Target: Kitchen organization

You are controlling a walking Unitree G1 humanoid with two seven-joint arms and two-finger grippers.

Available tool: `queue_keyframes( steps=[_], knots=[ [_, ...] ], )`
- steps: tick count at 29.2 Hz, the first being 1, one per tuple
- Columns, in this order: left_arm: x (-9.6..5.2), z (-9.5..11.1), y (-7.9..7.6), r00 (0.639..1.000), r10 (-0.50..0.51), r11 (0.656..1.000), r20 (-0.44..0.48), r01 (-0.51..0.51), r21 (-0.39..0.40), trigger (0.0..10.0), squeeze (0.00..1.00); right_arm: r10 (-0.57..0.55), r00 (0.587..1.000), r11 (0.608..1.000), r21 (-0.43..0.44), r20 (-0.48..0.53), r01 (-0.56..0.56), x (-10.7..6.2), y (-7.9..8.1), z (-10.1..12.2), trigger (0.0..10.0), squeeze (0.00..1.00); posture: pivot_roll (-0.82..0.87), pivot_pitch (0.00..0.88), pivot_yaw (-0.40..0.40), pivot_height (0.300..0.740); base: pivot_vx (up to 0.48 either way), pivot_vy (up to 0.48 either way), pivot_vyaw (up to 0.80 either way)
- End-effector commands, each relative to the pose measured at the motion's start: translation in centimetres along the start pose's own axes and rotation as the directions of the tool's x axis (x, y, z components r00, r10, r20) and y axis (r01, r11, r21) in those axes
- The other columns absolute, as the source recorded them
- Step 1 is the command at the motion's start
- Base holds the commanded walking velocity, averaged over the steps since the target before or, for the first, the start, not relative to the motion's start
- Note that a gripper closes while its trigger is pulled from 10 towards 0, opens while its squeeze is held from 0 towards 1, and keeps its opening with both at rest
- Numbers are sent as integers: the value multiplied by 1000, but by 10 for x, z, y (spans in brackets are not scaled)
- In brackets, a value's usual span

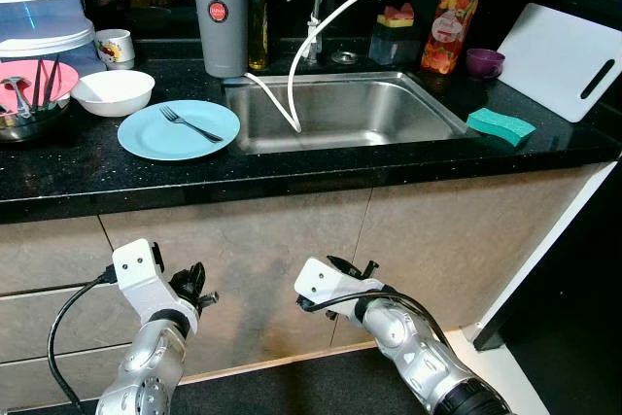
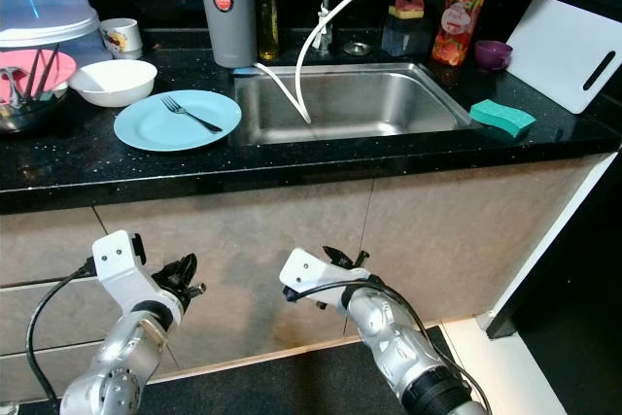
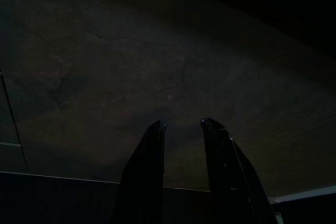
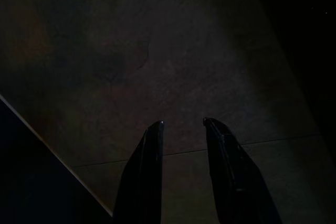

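L gripper (image 3: 182, 125): held low before cabinet front, fingers slightly apart, nothing between.
R gripper (image 4: 183, 124): same, parted, nothing held.
Blue plate (image 1: 155, 137): w/ fork (image 1: 190, 123), near counter's (image 1: 321, 167) front edge, left of sink (image 1: 428, 109).
Green sponge (image 1: 500, 125): right of sink.

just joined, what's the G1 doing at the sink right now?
Nothing is in hand yet. The robot faces the black counter with both arms low in front of the cabinet doors: the left claw and the right claw are open and empty. On the counter, a fork lies on a blue plate left of the sink, beside a white bowl. A green sponge lies right of the sink.
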State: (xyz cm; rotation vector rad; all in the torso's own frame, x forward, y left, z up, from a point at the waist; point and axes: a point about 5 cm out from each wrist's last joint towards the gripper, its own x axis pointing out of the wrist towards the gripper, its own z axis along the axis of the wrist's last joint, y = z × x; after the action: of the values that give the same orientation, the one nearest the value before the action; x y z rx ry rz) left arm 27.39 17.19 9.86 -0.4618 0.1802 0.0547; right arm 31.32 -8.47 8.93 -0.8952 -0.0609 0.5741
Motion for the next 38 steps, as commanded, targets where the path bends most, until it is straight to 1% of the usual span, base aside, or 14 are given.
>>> queue_keyframes(
  steps=[1, 38],
  knots=[
    [-1, -4, 0, 1000, -2, 1000, -14, 2, -6, 10000, 0, 0, 1000, 1000, 8, -11, 0, -2, 1, -3, 10000, 0, -130, 20, -25, 740, 0, 0, 0],
    [1, -2, -1, 1000, -2, 1000, -8, 2, -3, 10000, 0, -1, 1000, 1000, 9, -11, 1, 0, 0, -2, 10000, 0, -131, 16, -22, 740, 0, 0, 0]
  ],
)
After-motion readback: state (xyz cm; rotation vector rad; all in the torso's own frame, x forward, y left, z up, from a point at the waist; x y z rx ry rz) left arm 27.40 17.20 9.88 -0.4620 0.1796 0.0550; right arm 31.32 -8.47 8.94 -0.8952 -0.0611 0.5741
